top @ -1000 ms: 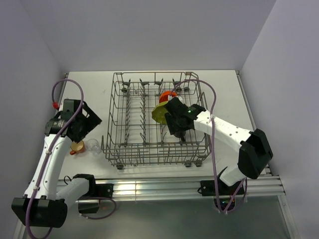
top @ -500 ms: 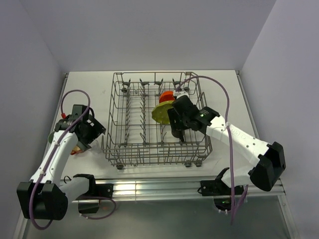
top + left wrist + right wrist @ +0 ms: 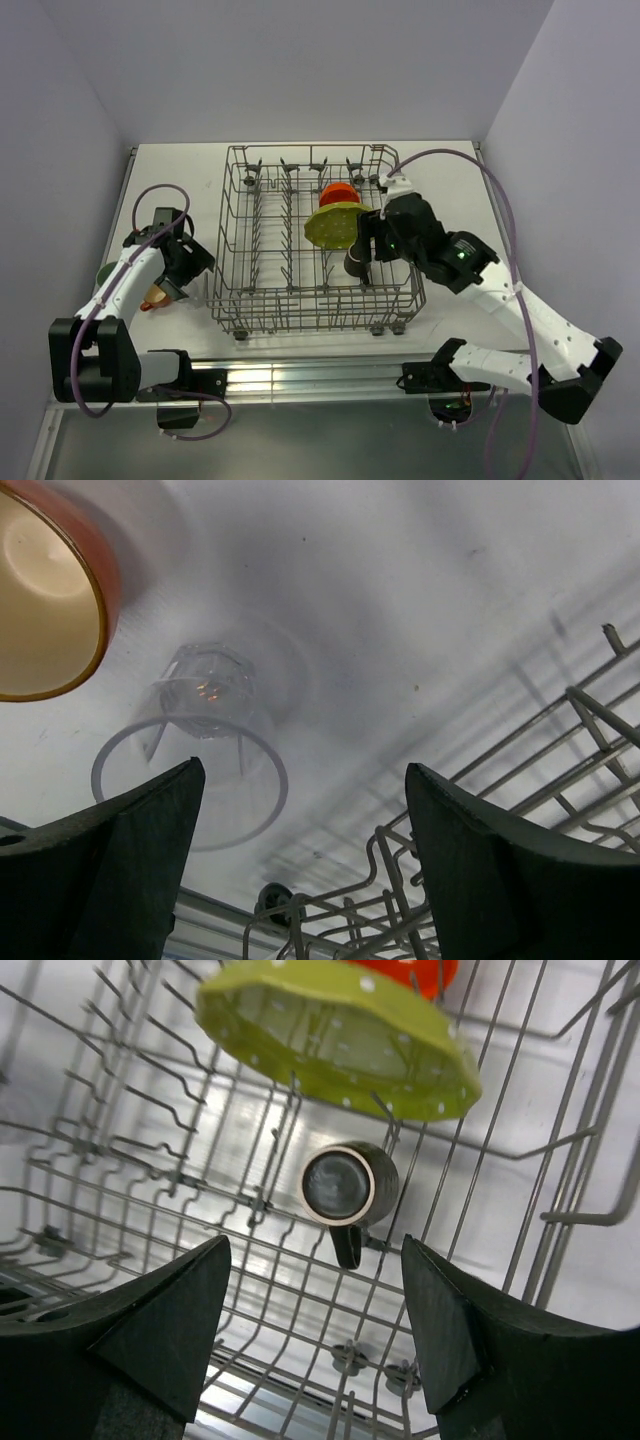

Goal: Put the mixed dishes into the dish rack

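Observation:
The dish rack [image 3: 226,240] stands mid-table and holds the yellow-green plate [image 3: 335,226] on edge, the orange bowl [image 3: 338,192] behind it and the dark brown mug [image 3: 356,264]. My right gripper [image 3: 374,243] hovers open just right of and above the mug [image 3: 350,1185], with nothing between its fingers [image 3: 160,1340]. Left of the rack, my left gripper [image 3: 186,266] hangs open over the clear glass [image 3: 200,740], which lies under its left finger [image 3: 110,870]. The small orange cup [image 3: 153,295] sits beside the glass. The pale green cup [image 3: 105,272] is at the far left edge.
The rack's corner wires and a wheel [image 3: 268,900] lie close under my left gripper's right finger. Upright tines [image 3: 150,1160] fill the rack's left half. Grey walls close in the table on three sides.
My left gripper has swung down and toward the glass beside the rack. My right gripper has risen, away from the mug, which stays in the rack.

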Robot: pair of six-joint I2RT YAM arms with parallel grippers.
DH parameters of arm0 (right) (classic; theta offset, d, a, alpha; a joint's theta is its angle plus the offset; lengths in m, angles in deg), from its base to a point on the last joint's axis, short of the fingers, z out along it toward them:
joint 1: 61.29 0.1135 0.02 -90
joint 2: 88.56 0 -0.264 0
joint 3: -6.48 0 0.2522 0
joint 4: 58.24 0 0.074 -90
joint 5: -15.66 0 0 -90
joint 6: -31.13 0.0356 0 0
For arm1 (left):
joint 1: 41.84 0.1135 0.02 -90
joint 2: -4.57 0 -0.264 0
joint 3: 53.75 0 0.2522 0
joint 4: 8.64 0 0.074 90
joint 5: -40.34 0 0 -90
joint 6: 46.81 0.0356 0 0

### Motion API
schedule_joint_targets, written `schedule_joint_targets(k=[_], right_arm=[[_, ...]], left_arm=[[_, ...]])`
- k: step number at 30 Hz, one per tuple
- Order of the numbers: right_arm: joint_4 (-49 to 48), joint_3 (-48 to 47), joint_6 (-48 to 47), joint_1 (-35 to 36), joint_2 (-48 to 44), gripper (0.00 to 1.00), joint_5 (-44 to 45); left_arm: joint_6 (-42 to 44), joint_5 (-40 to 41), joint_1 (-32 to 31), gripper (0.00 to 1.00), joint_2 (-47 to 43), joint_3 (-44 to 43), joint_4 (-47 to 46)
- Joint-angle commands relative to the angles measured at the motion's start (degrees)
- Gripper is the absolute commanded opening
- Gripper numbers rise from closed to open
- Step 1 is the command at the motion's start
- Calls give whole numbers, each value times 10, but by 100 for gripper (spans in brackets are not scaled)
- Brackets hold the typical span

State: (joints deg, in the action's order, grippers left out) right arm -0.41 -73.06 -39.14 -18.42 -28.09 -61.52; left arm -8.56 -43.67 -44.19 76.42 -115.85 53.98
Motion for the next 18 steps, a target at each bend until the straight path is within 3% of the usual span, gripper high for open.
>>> schedule_joint_targets(k=[1,2,4,5,7,10,11,13,18], right_arm=[[8,-43,0,4,-43,77,30],[6,-44,0,4,-52,77,33],[-9,-36,3,4,-87,96,55],[-14,-32,2,5,-97,100,62],[-18,-29,-2,4,-113,100,64],[-7,-44,-3,4,-107,100,66],[-2,-50,0,3,-104,100,65],[6,-66,3,4,-91,100,61],[-6,-82,16,4,-88,100,65]], left_arm=[[17,-15,17,85,15,7,-32],[24,-20,21,78,20,8,-41],[32,-31,22,68,32,9,-49],[38,-31,22,60,36,8,-50],[45,-34,37,52,44,10,-54],[61,-41,38,28,52,9,-53],[64,-44,38,13,52,7,-52],[63,-56,44,1,44,6,-48],[67,-71,47,0,13,-14,-24]])
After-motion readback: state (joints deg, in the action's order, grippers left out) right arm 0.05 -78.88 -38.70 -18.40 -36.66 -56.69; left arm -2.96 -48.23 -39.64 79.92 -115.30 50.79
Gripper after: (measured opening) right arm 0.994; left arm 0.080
